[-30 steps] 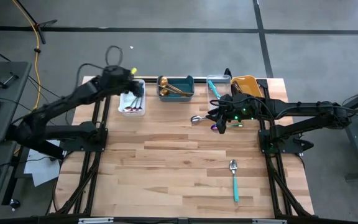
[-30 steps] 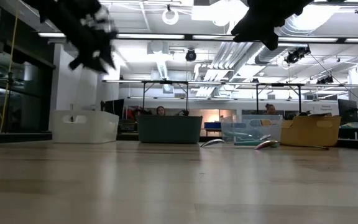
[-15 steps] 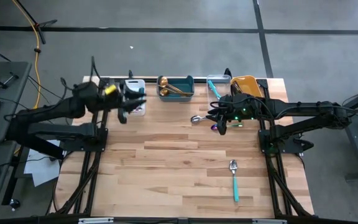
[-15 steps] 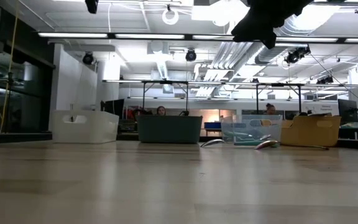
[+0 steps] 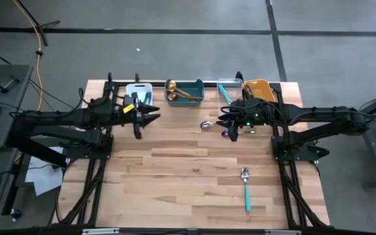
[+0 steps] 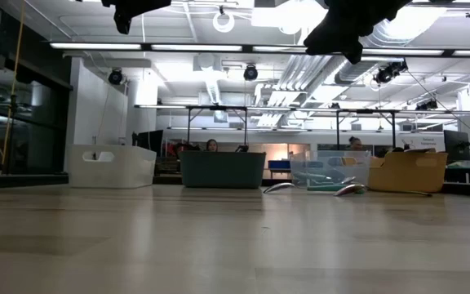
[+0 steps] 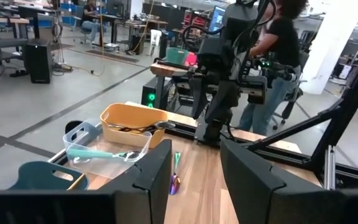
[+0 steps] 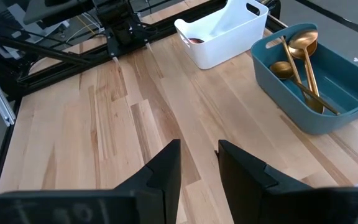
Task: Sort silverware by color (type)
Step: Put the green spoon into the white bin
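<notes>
A teal-handled spoon (image 5: 246, 189) lies alone on the near right part of the table (image 5: 175, 170), well apart from both grippers. Two more pieces lie near the far edge in front of the bins: a silver spoon (image 5: 206, 125) and, just beside it, an iridescent purple piece (image 5: 226, 134), which is directly under the right gripper (image 5: 229, 124). In the low view these two show as small shapes (image 6: 280, 188) and (image 6: 349, 189) on the wood before the bins.

Gold spoons (image 8: 300, 59) lie in the teal bin (image 5: 185, 91); a teal-handled piece (image 7: 104, 155) lies in the clear bin (image 5: 227, 88); dark utensils (image 7: 135, 129) lie in the orange bin (image 5: 256, 88); something reddish (image 8: 194, 40) sits low in the white bin (image 8: 222, 28).

The right gripper hovers above the table near the clear and orange bins, its fingers (image 8: 166, 171) apart and holding nothing. The left gripper (image 5: 150, 119) hovers just in front of the white bin, pointing toward the right arm, its fingers (image 7: 160, 171) spread and empty.
</notes>
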Motion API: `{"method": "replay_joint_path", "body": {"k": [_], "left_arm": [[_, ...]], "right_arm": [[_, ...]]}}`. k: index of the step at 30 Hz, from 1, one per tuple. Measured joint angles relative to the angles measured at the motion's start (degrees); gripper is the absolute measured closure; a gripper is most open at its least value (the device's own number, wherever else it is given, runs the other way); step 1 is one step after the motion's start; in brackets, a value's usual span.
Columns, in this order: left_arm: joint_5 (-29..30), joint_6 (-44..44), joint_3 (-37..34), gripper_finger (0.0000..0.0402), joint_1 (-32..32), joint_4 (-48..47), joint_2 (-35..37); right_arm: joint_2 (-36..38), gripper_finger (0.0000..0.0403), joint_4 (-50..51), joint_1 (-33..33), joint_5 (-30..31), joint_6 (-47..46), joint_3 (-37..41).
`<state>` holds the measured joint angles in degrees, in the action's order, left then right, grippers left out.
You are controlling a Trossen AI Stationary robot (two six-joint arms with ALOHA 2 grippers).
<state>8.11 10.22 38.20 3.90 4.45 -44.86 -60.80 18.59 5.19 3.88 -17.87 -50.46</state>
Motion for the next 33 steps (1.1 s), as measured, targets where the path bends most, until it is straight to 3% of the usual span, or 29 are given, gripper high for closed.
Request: {"method": "replay_joint_path", "body": {"k": [9, 12, 17, 23, 33], "left_arm": [[0.03, 0.03, 0.0, 0.0273, 0.0, -0.02, 0.02], [0.03, 0.04, 0.0, 0.0273, 0.0, -0.02, 0.02], [0.05, 0.05, 0.0, 0.0273, 0.01, -0.06, 0.02], [0.07, 0.07, 0.0, 0.0273, 0.02, -0.17, 0.02], [0.05, 0.2, 0.0, 0.0273, 0.02, -0.28, 0.02]], "right_arm": [[0.0, 0.0302, 0.01, 0.0, -0.01, -0.17, 0.0], [0.0, 0.0302, 0.92, 0.02, -0.1, -4.86, 0.0], [-0.17, 0.0302, 16.11, 1.97, -0.3, -8.58, -0.02], [-3.93, 0.0302, 31.22, 4.08, 0.1, 2.84, -0.02], [-19.48, 0.0302, 31.38, 8.6, -0.06, 30.31, -0.02]]}}
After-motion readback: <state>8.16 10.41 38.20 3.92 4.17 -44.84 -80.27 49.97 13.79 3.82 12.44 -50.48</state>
